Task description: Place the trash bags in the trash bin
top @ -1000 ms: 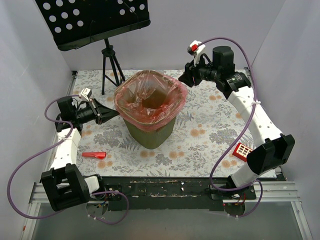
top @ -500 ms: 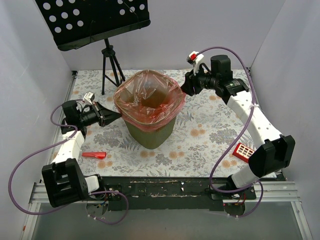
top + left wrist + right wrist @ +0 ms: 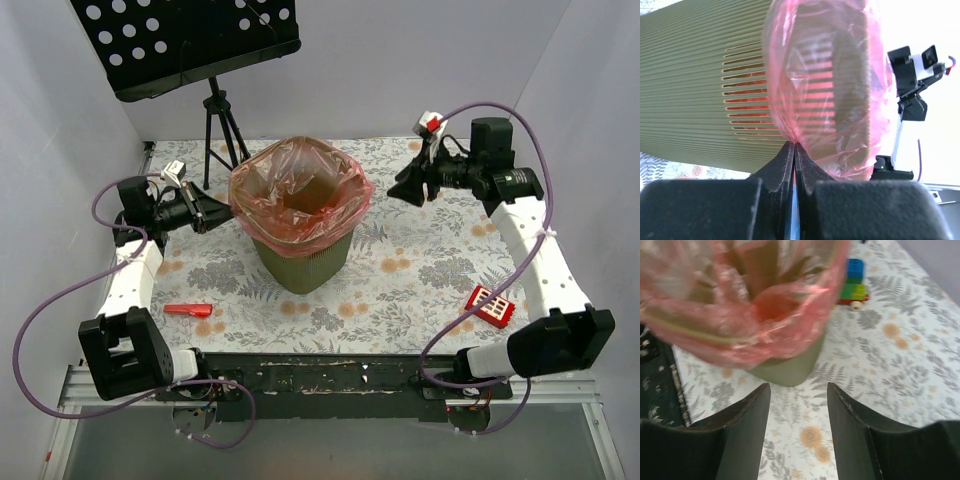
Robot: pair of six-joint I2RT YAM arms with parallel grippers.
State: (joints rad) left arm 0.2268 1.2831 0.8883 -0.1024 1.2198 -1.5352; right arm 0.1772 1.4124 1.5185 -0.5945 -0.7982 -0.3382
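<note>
A crinkly translucent pink plastic trash bag [image 3: 345,213] lines a ribbed, tapered olive-green plastic bin [image 3: 300,266]. The left gripper [image 3: 794,148] pinches the film's edge tight; the right gripper [image 3: 799,407] gapes wide, empty.

music stand [image 3: 190,40]: top edge cut off by the frame in the top view.
trash bin [image 3: 700,85]: left wrist view cuts it off at top and left; the rim end is wrapped in trash bag [image 3: 825,85] film.
bin interior: dark patch under the film in the top view, can't tell what it is.
left gripper [image 3: 794,146]: film tapers to a point at the closed tips; how much sits between them is hidden.
right wrist view: bin and bag blurred, tops cut off.
toy blocks [image 3: 854,282]: small blurred blue/green/yellow stack, detail unreadable.
red stick [image 3: 188,310]: too small to identify.
</note>
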